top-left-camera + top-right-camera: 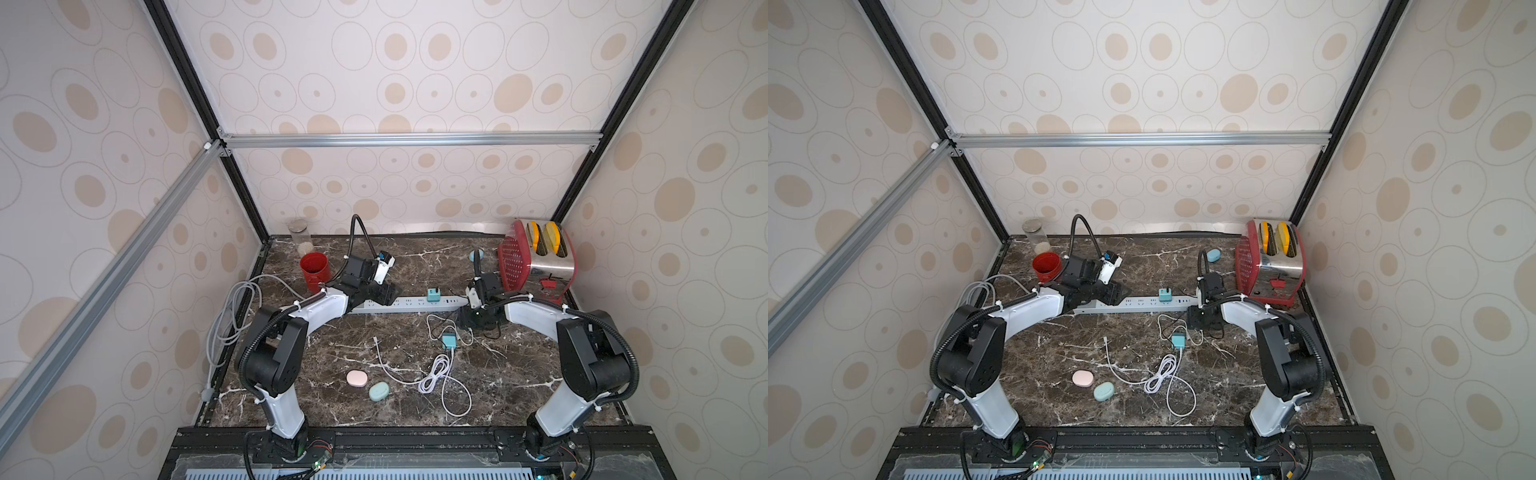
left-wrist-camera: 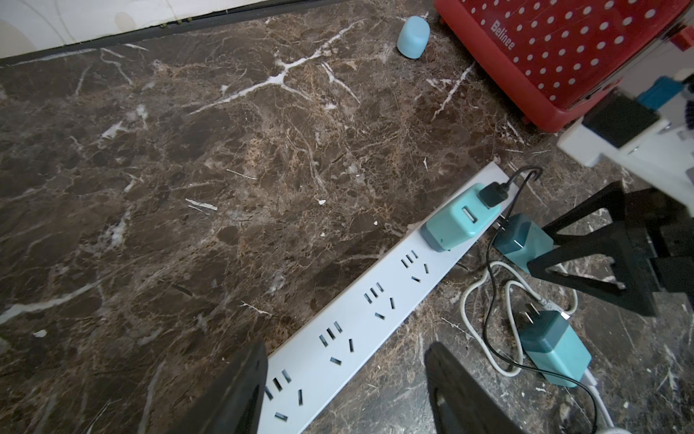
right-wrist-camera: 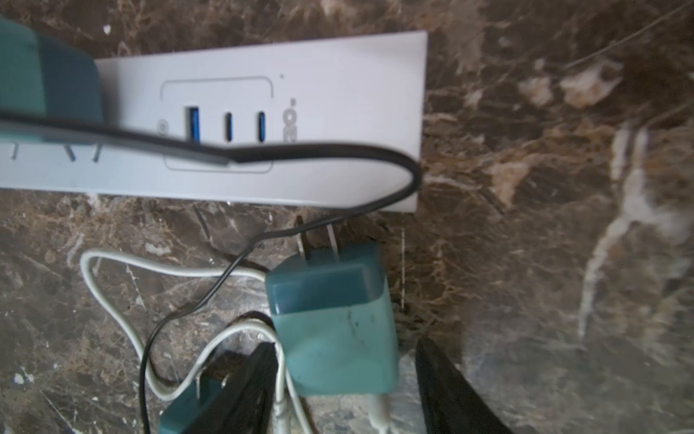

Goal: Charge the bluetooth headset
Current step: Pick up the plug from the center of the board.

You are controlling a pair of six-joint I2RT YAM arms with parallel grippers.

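Three small headset cases lie on the marble table: a pink case [image 1: 358, 378] and a teal case [image 1: 381, 391] near the front, and a blue case [image 1: 477, 255] at the back by the toaster. A white power strip [image 1: 411, 304] runs across the middle, and a teal charger [image 1: 434, 296] with a black cable is plugged into it. My left gripper [image 2: 345, 349] hangs open over the strip's sockets. My right gripper [image 3: 345, 344] is open, its fingers either side of a loose teal charger [image 3: 334, 319] lying beside the strip's end. Another loose charger [image 1: 449, 340] trails a white cable [image 1: 432, 374].
A red toaster [image 1: 536, 262] stands at the back right. A red cup [image 1: 315, 271] and a glass jar [image 1: 300, 237] are at the back left. The strip's grey cord [image 1: 232, 316] loops along the left edge. A thin black cable [image 3: 300, 150] crosses the strip's USB ports.
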